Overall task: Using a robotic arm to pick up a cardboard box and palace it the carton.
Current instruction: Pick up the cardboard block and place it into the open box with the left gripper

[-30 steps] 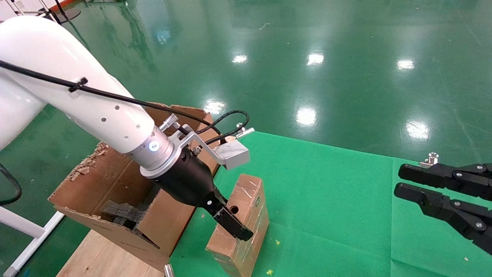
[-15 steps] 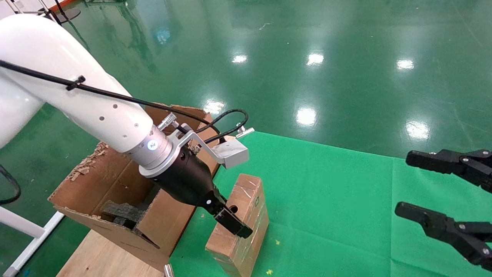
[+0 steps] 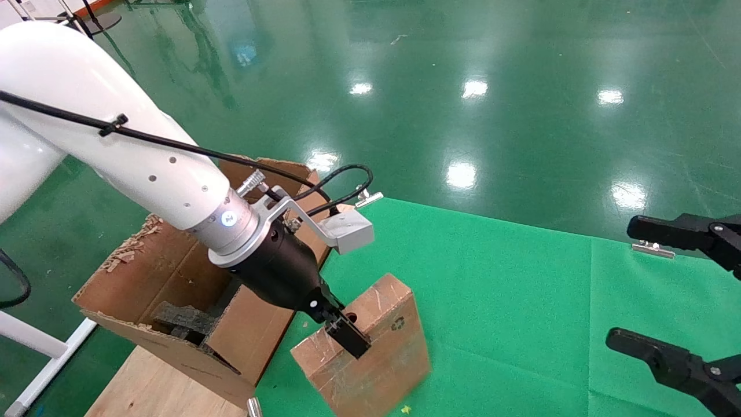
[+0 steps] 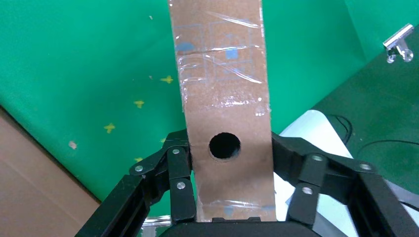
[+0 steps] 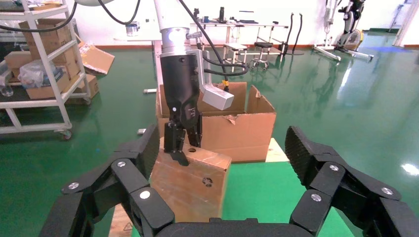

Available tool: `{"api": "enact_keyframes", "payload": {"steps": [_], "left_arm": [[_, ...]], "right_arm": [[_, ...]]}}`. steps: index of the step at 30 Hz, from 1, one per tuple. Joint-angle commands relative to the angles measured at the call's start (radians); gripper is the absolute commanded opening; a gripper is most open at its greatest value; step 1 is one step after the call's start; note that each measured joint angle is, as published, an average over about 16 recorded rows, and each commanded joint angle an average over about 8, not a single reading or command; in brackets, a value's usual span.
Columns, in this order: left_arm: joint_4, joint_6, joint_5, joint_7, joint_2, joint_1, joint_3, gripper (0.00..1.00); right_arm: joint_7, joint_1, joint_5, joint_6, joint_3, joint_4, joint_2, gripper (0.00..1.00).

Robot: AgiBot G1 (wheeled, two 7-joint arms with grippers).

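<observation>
The robotic arm's left gripper (image 3: 343,335) is shut on the top edge of the cardboard box (image 3: 376,353), beside its round hole. The box is tilted over the green mat, its broad face with the recycling mark turned to the front. In the left wrist view the fingers (image 4: 178,163) clamp both sides of the box (image 4: 225,89). The carton (image 3: 173,272), with torn flaps and black foam inside, stands just left of the box. My right gripper (image 3: 645,286) is wide open and empty at the far right. It faces the box (image 5: 185,190) and the carton (image 5: 242,131).
A green mat (image 3: 509,301) covers the table at the right. The carton rests on a wooden board (image 3: 150,388). A silver clip (image 3: 653,248) lies at the mat's far right edge. A white stand leg (image 3: 35,341) is at the left. Shelves (image 5: 39,69) stand beyond.
The box has swung in the left gripper's hold, so its broad face is now turned to the front. My right gripper has opened from nearly shut to wide open.
</observation>
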Motion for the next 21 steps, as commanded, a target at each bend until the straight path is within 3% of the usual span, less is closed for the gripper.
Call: {"api": "enact_keyframes", "payload": {"steps": [1, 6, 12, 21], "left_arm": [[-0.002, -0.001, -0.003, 0.0, 0.0, 0.001, -0.001, 0.0], [0.034, -0.008, -0.046, 0.072, -0.027, -0.049, -0.046, 0.0], [0.161, 0.0, -0.058, 0.211, -0.054, -0.18, -0.112, 0.0], [0.48, 0.013, 0.083, 0.458, -0.072, -0.432, -0.135, 0.0]], "right_arm": [[0.0, 0.0, 0.0, 0.0, 0.0, 0.0, 0.0, 1.0], [0.0, 0.0, 0.0, 0.0, 0.0, 0.0, 0.0, 1.0], [0.0, 0.0, 0.0, 0.0, 0.0, 0.0, 0.0, 1.0], [0.0, 0.0, 0.0, 0.0, 0.0, 0.0, 0.0, 1.0]]}}
